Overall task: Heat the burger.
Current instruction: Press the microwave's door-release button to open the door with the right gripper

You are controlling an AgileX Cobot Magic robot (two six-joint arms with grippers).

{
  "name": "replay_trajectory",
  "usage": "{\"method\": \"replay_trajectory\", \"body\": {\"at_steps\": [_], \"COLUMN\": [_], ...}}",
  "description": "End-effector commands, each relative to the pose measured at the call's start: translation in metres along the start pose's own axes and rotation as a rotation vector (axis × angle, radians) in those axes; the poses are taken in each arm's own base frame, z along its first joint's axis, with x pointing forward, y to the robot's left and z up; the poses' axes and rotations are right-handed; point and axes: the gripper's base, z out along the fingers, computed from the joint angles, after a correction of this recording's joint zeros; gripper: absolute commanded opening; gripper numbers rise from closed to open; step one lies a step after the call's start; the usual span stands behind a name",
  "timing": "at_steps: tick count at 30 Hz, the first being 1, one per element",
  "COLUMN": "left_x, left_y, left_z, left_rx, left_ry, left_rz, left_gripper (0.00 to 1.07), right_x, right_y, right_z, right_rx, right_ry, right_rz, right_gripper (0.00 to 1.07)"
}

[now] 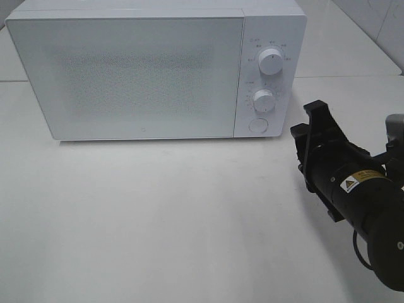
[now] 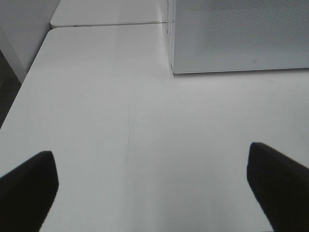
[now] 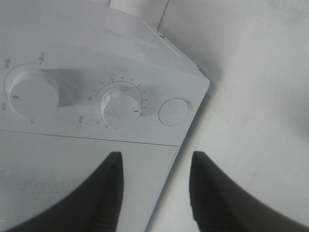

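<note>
Microwave (image 1: 126,69) stood shut at 12 o'clock on the surface (image 1: 158,214). The burger was not in view in any picture; judged to sit behind the frosted door, unconfirmed. Right end effector (image 1: 315,108) hung at about 3 o'clock of the round button (image 1: 257,125), tips apart and empty, aimed at the control panel, likely lined up for the lower dial (image 1: 264,100). Left end effector (image 2: 149,151) was spread wide over the surface, holding nothing, apparently parked clear.
</note>
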Motion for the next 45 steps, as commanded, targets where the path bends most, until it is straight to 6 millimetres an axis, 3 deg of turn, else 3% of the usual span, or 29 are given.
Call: {"method": "replay_trajectory", "body": {"at_steps": [1, 5, 7, 9, 21, 31, 40, 42, 45], "left_x": [0.002, 0.002, 0.002, 0.002, 0.002, 0.002, 0.002, 0.002, 0.002], "left_y": [0.000, 0.000, 0.000, 0.000, 0.000, 0.000, 0.000, 0.000, 0.000], "left_z": [-0.001, -0.001, -0.001, -0.001, -0.001, -0.001, -0.001, -0.001, -0.001], "left_rx": [-0.001, -0.001, -0.001, -0.001, -0.001, -0.001, -0.001, -0.001, -0.001], "left_ry": [-0.015, -0.015, -0.015, -0.015, -0.015, -0.015, -0.015, -0.015, -0.015], "left_rz": [-0.004, -0.004, -0.004, -0.004, -0.004, -0.004, -0.004, -0.004, -0.004], "left_gripper": [1.01, 1.01, 1.01, 1.01, 1.01, 1.01, 1.01, 1.01, 1.01], "right_x": [0.002, 0.002, 0.003, 0.003, 0.007, 0.027, 0.027, 0.025, 0.026], "right_y": [0.002, 0.002, 0.001, 0.000, -0.002, -0.005, -0.002, 0.002, 0.002], "right_z": [0.001, 0.001, 0.001, 0.001, 0.008, 0.038, 0.064, 0.079, 0.082], "right_rx": [-0.007, -0.007, 0.000, 0.015, 0.074, 0.095, 0.111, 0.102, 0.097], "right_ry": [0.011, 0.012, 0.014, 0.020, 0.004, -0.030, -0.056, -0.072, -0.068], "right_rz": [0.189, 0.225, 0.232, 0.253, 0.271, 0.316, 0.312, 0.301, 0.297], "right_gripper": [0.23, 0.12, 0.01, 0.00, 0.00, 0.00, 0.00, 0.00, 0.00]}}
